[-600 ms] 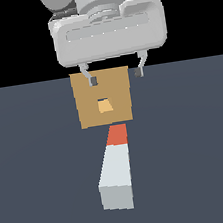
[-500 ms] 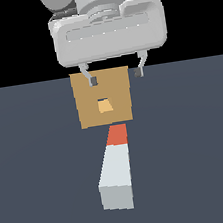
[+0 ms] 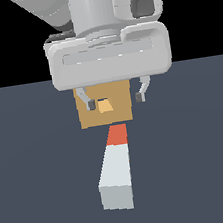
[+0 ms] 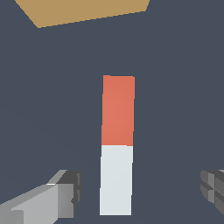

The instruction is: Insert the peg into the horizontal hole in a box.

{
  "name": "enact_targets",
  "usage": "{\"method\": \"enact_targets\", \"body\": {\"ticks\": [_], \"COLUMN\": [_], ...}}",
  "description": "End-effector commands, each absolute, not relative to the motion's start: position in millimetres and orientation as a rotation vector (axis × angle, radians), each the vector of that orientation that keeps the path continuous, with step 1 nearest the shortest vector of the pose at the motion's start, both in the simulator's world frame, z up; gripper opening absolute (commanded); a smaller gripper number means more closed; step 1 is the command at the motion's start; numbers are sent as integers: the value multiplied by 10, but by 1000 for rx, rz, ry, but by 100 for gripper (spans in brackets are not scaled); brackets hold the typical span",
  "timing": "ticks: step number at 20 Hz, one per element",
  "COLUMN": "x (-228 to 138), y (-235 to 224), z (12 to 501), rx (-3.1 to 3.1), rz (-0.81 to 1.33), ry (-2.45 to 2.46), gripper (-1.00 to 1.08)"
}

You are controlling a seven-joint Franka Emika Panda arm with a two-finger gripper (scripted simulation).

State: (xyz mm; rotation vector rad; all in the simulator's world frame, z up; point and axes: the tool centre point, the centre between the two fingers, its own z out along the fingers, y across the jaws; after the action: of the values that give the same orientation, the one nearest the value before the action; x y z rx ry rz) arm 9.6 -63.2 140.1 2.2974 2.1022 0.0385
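Peg [image 3: 116, 168] lies flat on the tabletop [image 3: 40, 195], ungrasped, red end pointing far toward the box [image 3: 118, 110]. Gripper [image 3: 114, 101] hangs above it, fingers spread, empty. Hole [image 3: 104, 106] empty. Grasp, lift and insertion all left.

My gripper [image 3: 114, 101] is pale grey with dark fingertips. The peg [image 3: 116, 169] is grey-white with a red-orange end. The box [image 3: 118, 110] is tan, its hole [image 3: 104, 106] lighter yellow-orange. The tabletop [image 3: 202, 160] is slate blue-grey.
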Motion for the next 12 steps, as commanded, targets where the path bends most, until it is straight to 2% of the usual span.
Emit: {"method": "enact_targets", "body": {"ticks": [1, 6, 12], "x": [39, -37, -62], "y": [-801, -1045, -1138], "z": [1180, 853, 729], "rx": [2315, 2338, 2346], "rz": [25, 7, 0], "ry": [2097, 2091, 2089], "gripper": [100, 100, 100]}}
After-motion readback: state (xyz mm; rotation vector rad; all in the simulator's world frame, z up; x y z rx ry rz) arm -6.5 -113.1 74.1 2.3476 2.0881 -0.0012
